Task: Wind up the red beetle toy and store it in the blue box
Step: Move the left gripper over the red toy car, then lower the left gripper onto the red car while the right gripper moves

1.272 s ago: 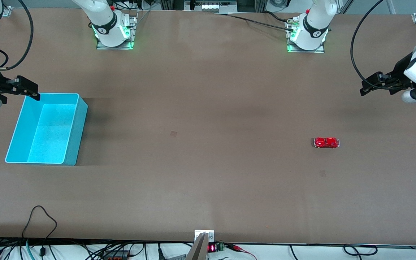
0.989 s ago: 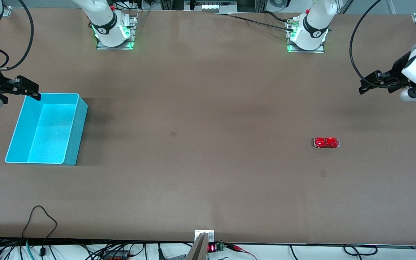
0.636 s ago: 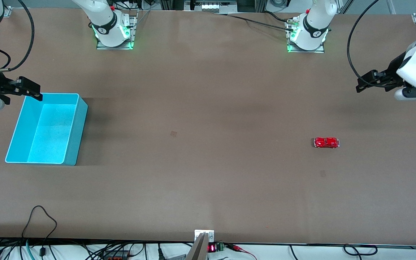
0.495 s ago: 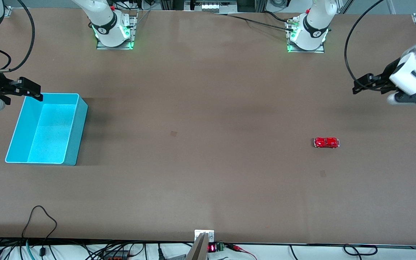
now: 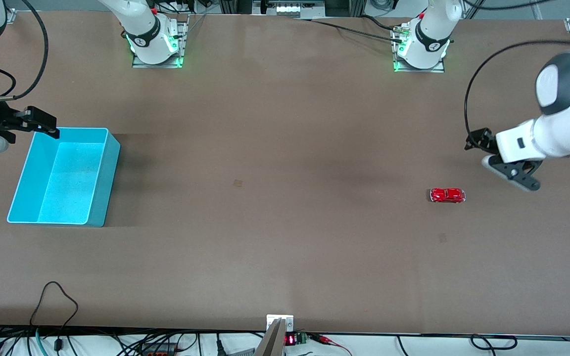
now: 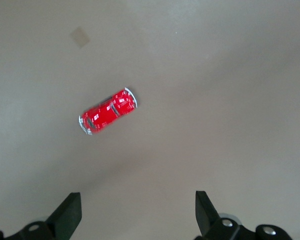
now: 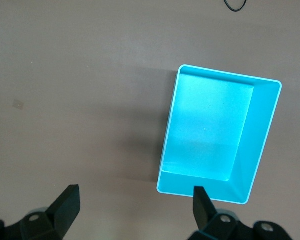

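Observation:
The red beetle toy (image 5: 447, 195) stands on the brown table toward the left arm's end. It shows in the left wrist view (image 6: 108, 111), ahead of the fingertips. My left gripper (image 5: 477, 142) is open and empty, over bare table beside the toy, apart from it; its two dark fingertips stand wide in the left wrist view (image 6: 136, 200). The blue box (image 5: 67, 173) sits empty toward the right arm's end and shows in the right wrist view (image 7: 215, 132). My right gripper (image 5: 42, 126) is open and empty, over the table by the box's corner; it also shows in the right wrist view (image 7: 135, 205).
The two arm bases (image 5: 155, 44) (image 5: 421, 47) stand at the table's edge farthest from the front camera. A small pale mark (image 5: 238, 183) lies mid-table, another (image 5: 442, 238) near the toy. A black cable loop (image 5: 52, 296) lies on the table near the front edge.
The left arm has swung down and in over the table, bringing its gripper much closer to the toy. The right gripper has barely moved. Toy and box have not moved.

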